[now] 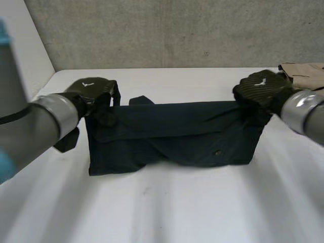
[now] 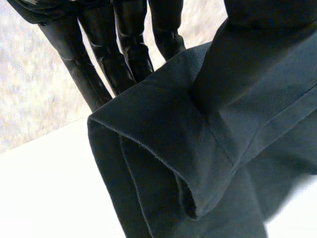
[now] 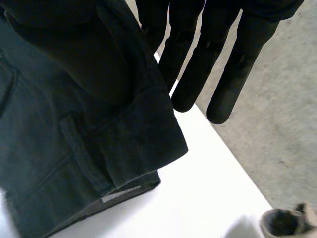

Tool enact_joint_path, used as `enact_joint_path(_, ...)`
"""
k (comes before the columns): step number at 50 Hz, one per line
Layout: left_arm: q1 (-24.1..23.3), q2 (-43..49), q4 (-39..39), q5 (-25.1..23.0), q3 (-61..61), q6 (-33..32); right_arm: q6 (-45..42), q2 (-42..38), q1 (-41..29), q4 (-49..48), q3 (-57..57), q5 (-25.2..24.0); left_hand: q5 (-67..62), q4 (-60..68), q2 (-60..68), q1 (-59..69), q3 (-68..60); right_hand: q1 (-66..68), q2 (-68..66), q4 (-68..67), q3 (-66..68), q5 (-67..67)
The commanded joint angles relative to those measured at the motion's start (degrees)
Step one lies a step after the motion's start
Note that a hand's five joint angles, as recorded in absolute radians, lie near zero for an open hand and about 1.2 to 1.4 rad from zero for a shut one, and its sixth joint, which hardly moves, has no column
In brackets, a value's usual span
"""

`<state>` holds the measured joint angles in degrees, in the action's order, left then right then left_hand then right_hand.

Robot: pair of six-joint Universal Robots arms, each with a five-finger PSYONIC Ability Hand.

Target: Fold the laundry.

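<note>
The dark garment (image 1: 172,134) hangs above the table (image 1: 162,212). My left hand (image 1: 91,93) pinches its far-left corner and my right hand (image 1: 260,88) its far-right. I judge it best to hold both evenly, edge taut, and fold toward the near side.

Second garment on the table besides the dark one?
Yes, a beige garment lies at the far corner of the table, just beyond the right hand.

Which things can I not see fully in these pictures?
1. Left hand: fingertips hidden behind the dark trousers, left wrist view.
2. Beige cloth: cut off by the picture's edge, head view.
3. White label on the trousers: print too small, right wrist view.
</note>
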<state>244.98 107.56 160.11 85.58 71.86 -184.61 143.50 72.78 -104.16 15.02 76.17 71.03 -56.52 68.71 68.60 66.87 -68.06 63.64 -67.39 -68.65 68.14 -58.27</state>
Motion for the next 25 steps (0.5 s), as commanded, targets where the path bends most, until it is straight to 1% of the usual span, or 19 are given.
enact_joint_path(1,3.57,14.34,5.2,-0.24,-17.08,0.39,5.82,-11.6,-4.3,-16.22,-9.88,8.94,-13.48,11.29,11.4,13.13,-11.94,16.36,-12.61,-11.35,11.86,-11.73)
enact_joint_path(2,3.92,14.96,6.34,-0.33,-19.54,0.57,6.61,-12.31,-4.47,-18.86,-11.46,9.91,-13.48,11.29,11.4,13.13,-11.94,16.36,-12.61,-11.35,11.86,-11.73)
enact_joint_path(3,4.44,15.66,9.66,-0.41,-23.82,1.18,8.62,-13.01,-4.74,-24.98,-14.18,11.75,-13.48,11.29,11.4,13.13,-11.94,16.36,-12.61,-11.35,11.86,-11.73)
enact_joint_path(6,4.98,15.32,16.87,-0.76,-28.95,2.93,11.53,-12.93,-5.0,-35.29,-17.1,13.6,-13.48,11.29,11.4,13.13,-11.94,16.36,-12.61,-11.35,11.86,-11.73)
enact_joint_path(7,5.41,14.62,22.55,-1.29,-30.44,4.77,13.54,-12.58,-4.92,-42.55,-18.06,13.87,-13.48,11.29,11.4,13.13,-11.94,16.36,-12.61,-11.35,11.86,-11.73)
enact_joint_path(10,6.21,12.42,32.51,-2.34,-30.29,8.46,16.98,-11.96,-5.0,-52.52,-17.9,13.79,-13.48,11.29,11.4,13.13,-11.94,16.36,-12.61,-11.35,11.86,-11.73)
enact_joint_path(11,6.56,11.37,38.81,-2.78,-29.41,11.35,18.64,-11.79,-5.26,-57.94,-17.11,13.52,-13.48,11.29,11.4,13.13,-11.94,16.36,-12.61,-11.35,11.86,-11.73)
enact_joint_path(13,6.65,10.4,42.98,-3.05,-28.09,13.65,19.62,-11.7,-5.53,-60.54,-16.06,13.0,-13.48,11.29,11.4,13.13,-11.94,16.36,-12.61,-11.35,11.86,-11.73)
enact_joint_path(16,6.65,8.99,42.39,-3.31,-24.49,15.68,20.06,-11.61,-5.7,-61.52,-13.95,11.42,-13.48,11.29,11.4,13.13,-11.94,16.36,-12.61,-11.35,11.86,-11.73)
enact_joint_path(22,6.74,8.02,38.26,-2.96,-15.44,15.07,20.15,-12.05,-5.97,-58.44,-9.29,7.99,-13.48,11.29,11.4,13.13,-11.94,16.36,-12.61,-11.35,11.86,-11.73)
enact_joint_path(25,6.56,8.02,37.03,-2.79,-8.77,13.67,19.72,-13.36,-5.88,-54.93,-6.21,6.49,-13.48,11.29,11.4,13.13,-11.94,16.36,-12.61,-11.35,11.86,-11.73)
